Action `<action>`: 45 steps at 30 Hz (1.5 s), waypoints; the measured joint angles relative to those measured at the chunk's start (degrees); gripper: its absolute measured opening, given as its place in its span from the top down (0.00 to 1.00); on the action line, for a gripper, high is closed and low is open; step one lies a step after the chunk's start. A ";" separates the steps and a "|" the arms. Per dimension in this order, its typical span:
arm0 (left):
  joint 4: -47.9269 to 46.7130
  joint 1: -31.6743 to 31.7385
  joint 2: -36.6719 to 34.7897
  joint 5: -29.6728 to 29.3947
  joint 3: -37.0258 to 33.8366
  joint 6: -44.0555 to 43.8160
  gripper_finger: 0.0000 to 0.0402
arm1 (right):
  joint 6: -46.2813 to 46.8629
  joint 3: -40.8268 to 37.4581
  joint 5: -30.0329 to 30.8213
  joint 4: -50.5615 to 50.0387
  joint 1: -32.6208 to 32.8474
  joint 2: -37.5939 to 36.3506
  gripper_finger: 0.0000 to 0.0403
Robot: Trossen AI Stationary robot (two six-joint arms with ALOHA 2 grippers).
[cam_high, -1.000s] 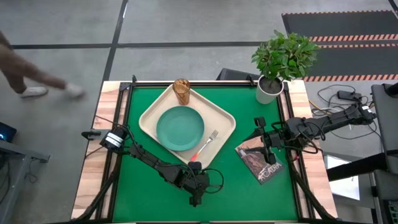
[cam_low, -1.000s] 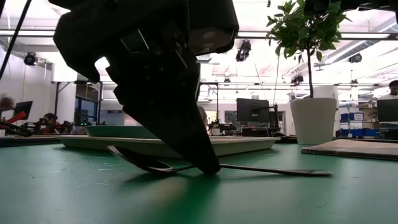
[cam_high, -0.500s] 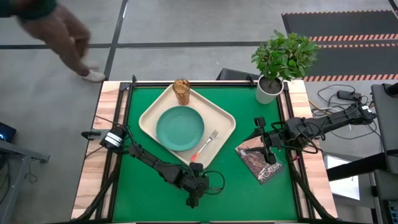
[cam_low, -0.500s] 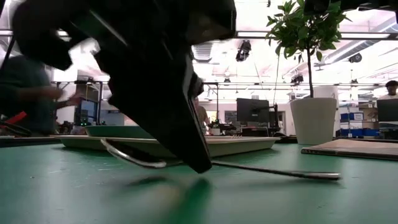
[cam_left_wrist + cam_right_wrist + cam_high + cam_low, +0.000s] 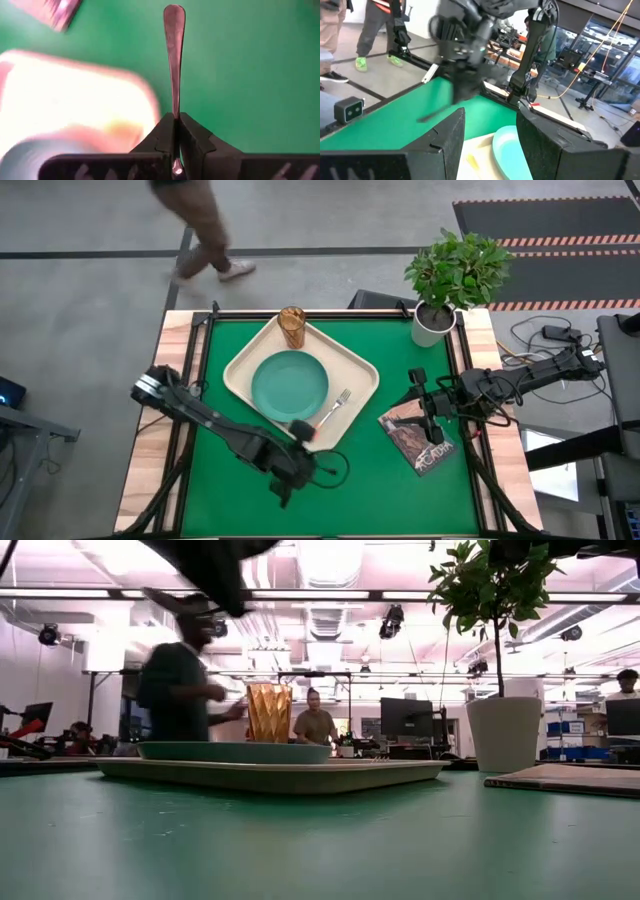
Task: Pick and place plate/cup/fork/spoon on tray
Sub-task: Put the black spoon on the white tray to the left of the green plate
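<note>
My left gripper [image 5: 288, 478] is shut on the dark spoon [image 5: 174, 60], above the green table near the tray's near corner. In the low view only its underside [image 5: 210, 565] shows at the top. The cream tray [image 5: 352, 368] holds the teal plate [image 5: 290, 385], the amber cup [image 5: 291, 327] at its far corner, and the fork [image 5: 332, 410] beside the plate. My right gripper [image 5: 490, 150] is open and empty, over the book [image 5: 418, 438] at the right. My left gripper pinches the spoon's thin handle [image 5: 175, 111] between its two fingers, at the end away from the handle's free tip [image 5: 174, 12]. The handle sticks straight out ahead of the fingertips. The spoon is lifted clear of the table; the fingers hide its bowl.
A picture-covered book lies right of the tray. A white pot with a green plant [image 5: 435, 320] stands at the far right corner. Green table lies bare at the near edge [image 5: 400, 500]. A person [image 5: 200, 230] walks past the far side.
My left gripper has risen and gone a little toward the table's left and far edges with the spoon. The spoon's bowl end came up first while the handle tip stayed on the table; now the whole spoon is lifted clear.
</note>
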 joint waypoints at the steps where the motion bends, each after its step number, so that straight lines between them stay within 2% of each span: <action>1: -3.75 0.04 -1.17 -1.57 -0.32 1.00 1.00 | 0.51 0.00 0.00 0.05 0.00 0.02 0.59; 6: -18.74 1.26 -7.65 -9.77 -3.06 1.36 1.00 | 1.77 0.01 0.01 0.24 0.00 0.40 0.59; 9: -22.11 3.29 -11.32 -11.46 -6.59 1.89 1.00 | 2.60 0.02 0.02 0.35 0.00 0.82 0.59; 12: -21.11 4.99 -15.22 -11.48 -11.19 5.36 1.00 | 5.32 0.02 1.59 0.41 0.00 1.85 0.59; 15: -17.35 5.89 -17.90 -11.78 -15.14 10.66 1.00 | 8.24 0.02 7.38 0.55 -0.02 4.77 0.59; 18: -11.21 5.98 -19.00 -14.72 -17.29 17.28 1.00 | 11.06 0.02 11.71 3.95 -0.53 10.17 0.59; 22: -3.69 5.98 -18.86 -15.99 -17.99 27.00 1.00 | 16.91 1.08 11.90 10.50 -2.04 19.08 0.59; 28: -0.69 6.26 -17.61 -16.18 -17.94 33.10 1.00 | 24.08 9.88 10.28 10.86 -4.84 33.49 0.59; 34: -0.94 6.31 -17.28 -18.51 -17.97 33.34 1.00 | 29.39 20.90 6.45 9.03 -5.58 45.09 0.59; 45: -0.90 6.33 -17.28 -22.24 -18.16 33.23 1.00 | 33.31 39.09 6.34 -4.88 -5.86 60.75 0.59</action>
